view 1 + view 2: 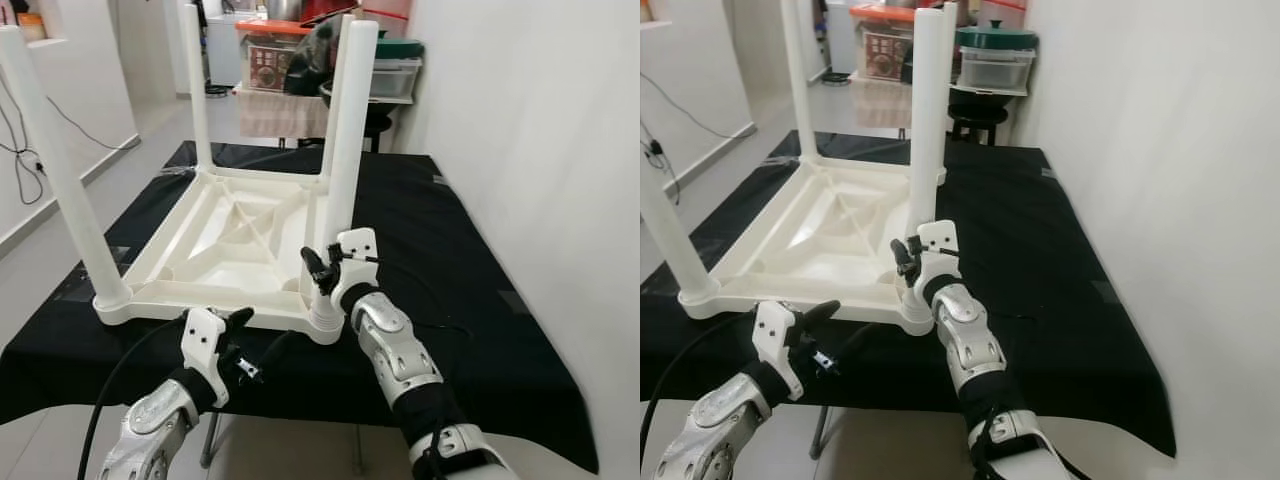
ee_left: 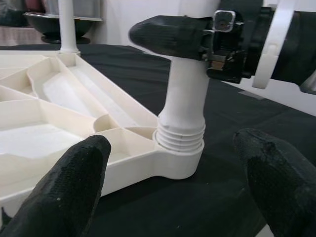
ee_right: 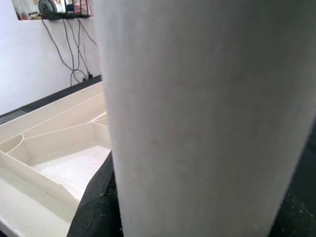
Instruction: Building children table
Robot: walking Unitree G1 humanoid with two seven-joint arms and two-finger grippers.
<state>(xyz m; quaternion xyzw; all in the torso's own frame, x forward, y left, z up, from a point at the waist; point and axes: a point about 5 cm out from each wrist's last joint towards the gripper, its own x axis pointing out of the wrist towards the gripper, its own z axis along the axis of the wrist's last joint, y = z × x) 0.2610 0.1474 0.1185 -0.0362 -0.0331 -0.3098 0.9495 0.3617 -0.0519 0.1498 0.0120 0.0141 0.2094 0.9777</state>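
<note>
Nearest, at the front edge of the black-draped table (image 1: 470, 300), hovered the left gripper (image 1: 243, 345), fingers (image 2: 64, 187) spread wide apart and gripping nothing, aimed at the near right corner of the upturned white children's table top (image 1: 225, 255); just to its right and a little farther, clamped the right gripper (image 1: 322, 272) around the lower part of the near right leg (image 1: 350, 140), one black finger (image 2: 168, 35) pressed against the white post; seated upright in the corner socket (image 2: 180, 148) was that leg, screw threads showing just above the rim in the left wrist view; lay underside up on the black cloth, ribs and recesses exposed; at the near left corner stood another leg (image 1: 60, 170), upright in its socket; farther back rose two more legs, far left leg (image 1: 197, 85) among them; beyond the table, stacked storage boxes (image 1: 995, 65) and a green-lidded pot (image 1: 995, 38); to the right, a plain white wall (image 1: 540, 130).
</note>
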